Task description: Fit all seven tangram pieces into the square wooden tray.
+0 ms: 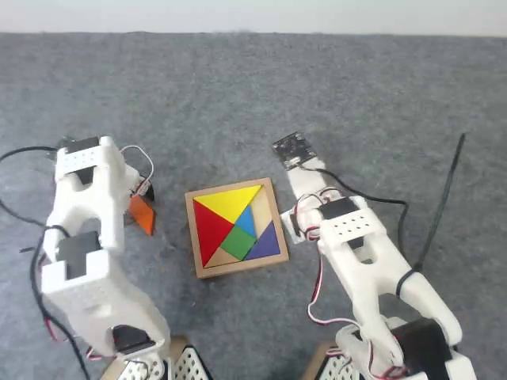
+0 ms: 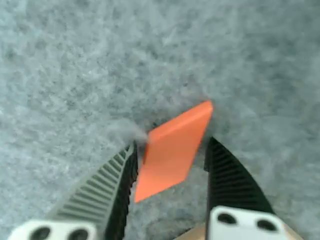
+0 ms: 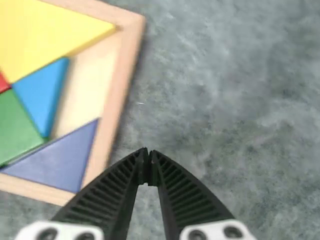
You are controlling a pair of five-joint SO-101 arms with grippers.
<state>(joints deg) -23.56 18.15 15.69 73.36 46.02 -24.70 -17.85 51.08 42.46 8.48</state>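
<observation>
Left claw (image 2: 172,147) has tilted orange piece (image 2: 175,142) between open fingers.

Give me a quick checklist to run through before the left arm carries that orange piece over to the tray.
1. Orange piece sits in the left end effector: not yet, it lies on the table between the open fingers.
2. Grip is firm on both sides of it: not yet.
3. A slot is open in the tray, bare wood between the yellow triangle and the purple triangle: ok.
4. Right end effector is shut, empty and off the tray's edge: ok.
5. Tray is otherwise full: not ok, a corner gap below the red triangle is bare too.
</observation>
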